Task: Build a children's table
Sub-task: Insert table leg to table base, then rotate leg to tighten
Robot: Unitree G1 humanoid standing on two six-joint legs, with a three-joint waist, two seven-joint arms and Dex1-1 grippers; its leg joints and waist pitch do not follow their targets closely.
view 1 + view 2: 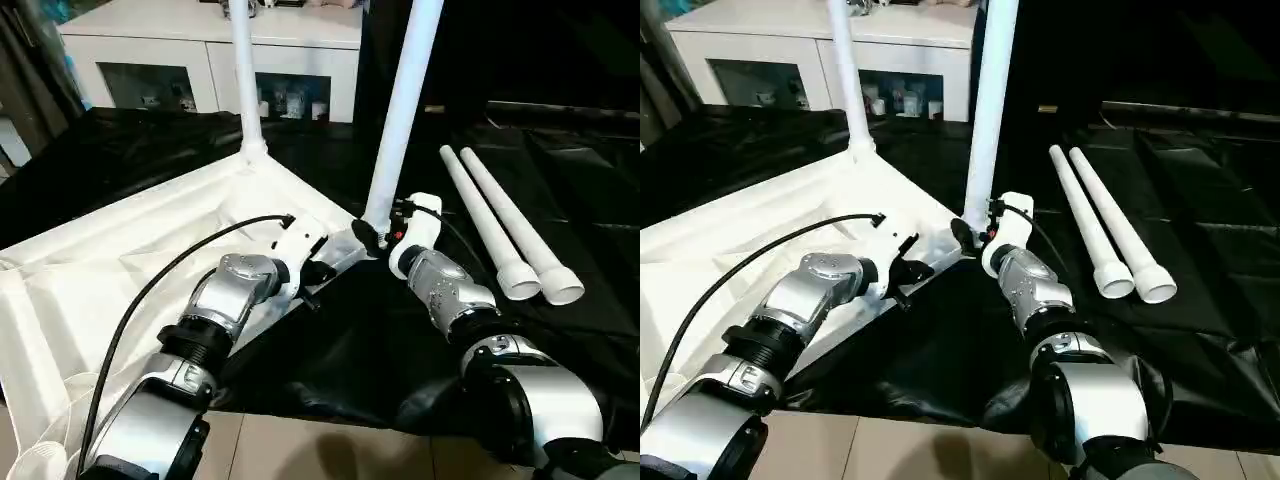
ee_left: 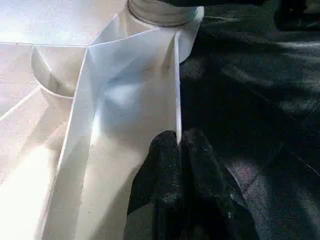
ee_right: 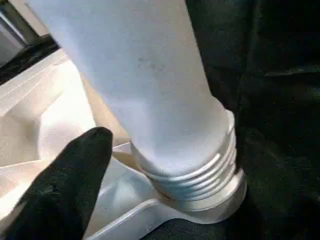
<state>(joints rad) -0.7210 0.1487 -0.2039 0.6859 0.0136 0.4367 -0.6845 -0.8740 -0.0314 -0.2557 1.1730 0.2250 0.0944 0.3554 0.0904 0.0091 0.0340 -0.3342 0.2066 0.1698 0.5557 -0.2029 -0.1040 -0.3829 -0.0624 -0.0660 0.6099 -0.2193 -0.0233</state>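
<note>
The children's table is laid upside down on the black-covered surface, two legs upright in its corner sockets. Its rim beside the near leg is pinched by the left gripper. Around that leg's threaded base, the right gripper's jaws are spread. Two loose legs lie beyond.

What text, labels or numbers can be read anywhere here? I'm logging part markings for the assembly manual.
None can be read.
The tabletop, the standing legs and the two loose legs are plain white, unmarked.
Small items behind the cabinet glass: too small to read.
</note>
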